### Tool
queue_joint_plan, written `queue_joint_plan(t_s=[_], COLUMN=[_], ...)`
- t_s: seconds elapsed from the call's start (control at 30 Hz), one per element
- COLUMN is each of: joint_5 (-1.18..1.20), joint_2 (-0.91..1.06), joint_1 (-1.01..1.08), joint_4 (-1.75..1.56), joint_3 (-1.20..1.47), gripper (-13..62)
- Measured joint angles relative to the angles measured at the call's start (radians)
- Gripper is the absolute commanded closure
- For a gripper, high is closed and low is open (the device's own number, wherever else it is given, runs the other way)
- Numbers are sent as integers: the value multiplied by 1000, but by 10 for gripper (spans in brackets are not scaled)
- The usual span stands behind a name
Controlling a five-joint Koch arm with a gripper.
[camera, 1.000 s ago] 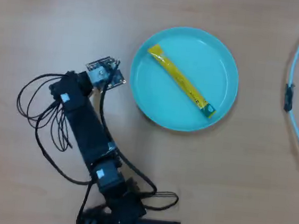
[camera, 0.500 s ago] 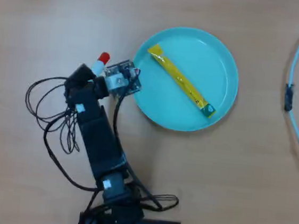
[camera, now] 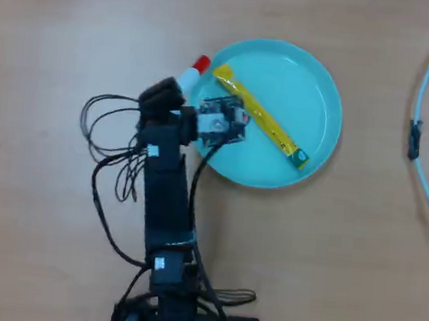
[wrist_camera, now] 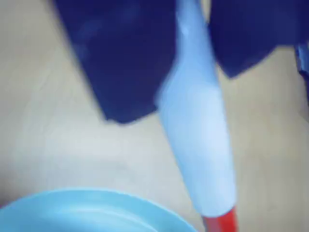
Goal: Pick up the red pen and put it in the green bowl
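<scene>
We have the red-capped white pen [wrist_camera: 195,125] clamped in the gripper [wrist_camera: 186,104] mid-barrel, cap end sticking out fwd; green bowl [wrist_camera: 91,210] rim just ahead/below; pen likely light, stiff, smooth plastic, so mid-barrel grip seems right; yellow sachet [camera: 259,117] lies in bowl.

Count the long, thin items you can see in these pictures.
2. The white-barrelled red-capped marker is held in the gripper beside the turquoise dish's rim; the flat yellow sachet lies inside the dish.
</scene>
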Motion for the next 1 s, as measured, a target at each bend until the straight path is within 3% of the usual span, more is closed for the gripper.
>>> queue_joint_plan(t_s=[0.23, 0.6, 1.0], joint_5=[247, 279, 278], joint_2=[0, -14, -328], joint_1=[259, 339, 426], joint_4=[0, 0, -48], joint_3=[0, 0, 2], gripper=[562, 561, 562])
